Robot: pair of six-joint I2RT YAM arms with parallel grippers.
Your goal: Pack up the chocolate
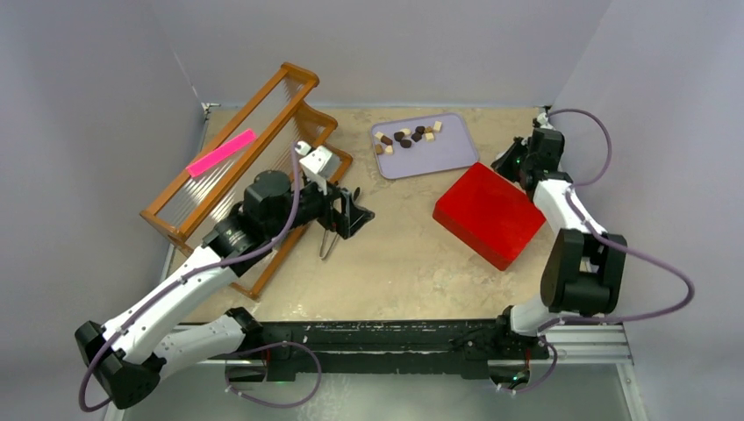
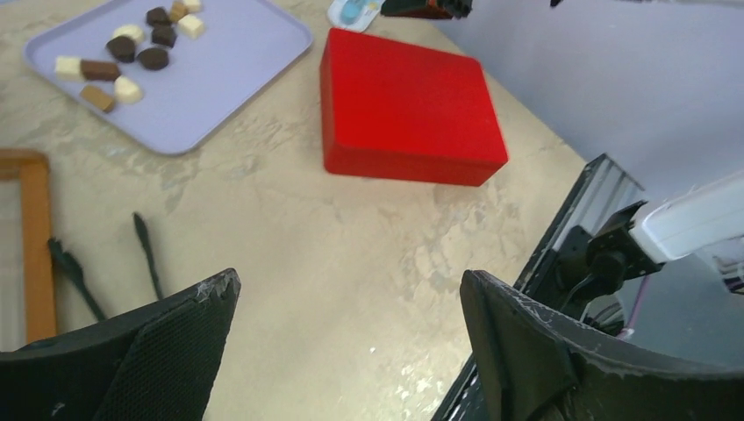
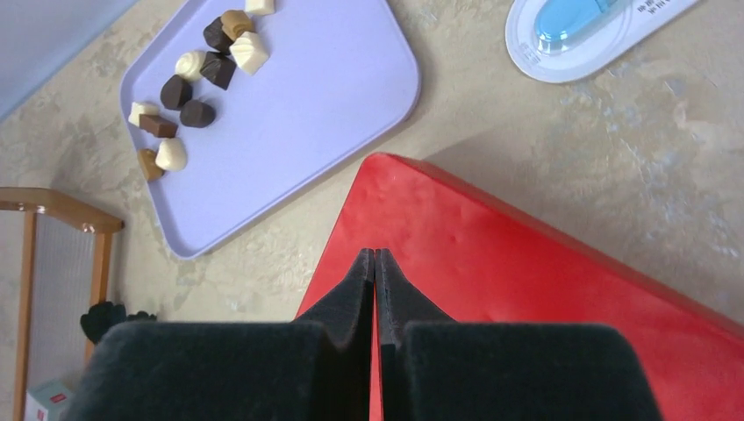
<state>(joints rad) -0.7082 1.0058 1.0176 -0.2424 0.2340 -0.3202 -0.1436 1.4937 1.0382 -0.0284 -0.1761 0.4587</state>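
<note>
Left gripper gapes wide and empty; right gripper is pinched closed above the red box. Chocolate lies on the lavender tray at eleven o'clock: nothing packed yet.

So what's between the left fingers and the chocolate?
Nothing but bare table and the empty near part of the purple tray that holds the chocolate; the left wrist view shows it beyond the open left fingers.

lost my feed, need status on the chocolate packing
Left gripper open, empty. Right gripper shut, empty, by the red box. Chocolate loose on the purple tray, none picked. Nothing blocking the tray.
</note>
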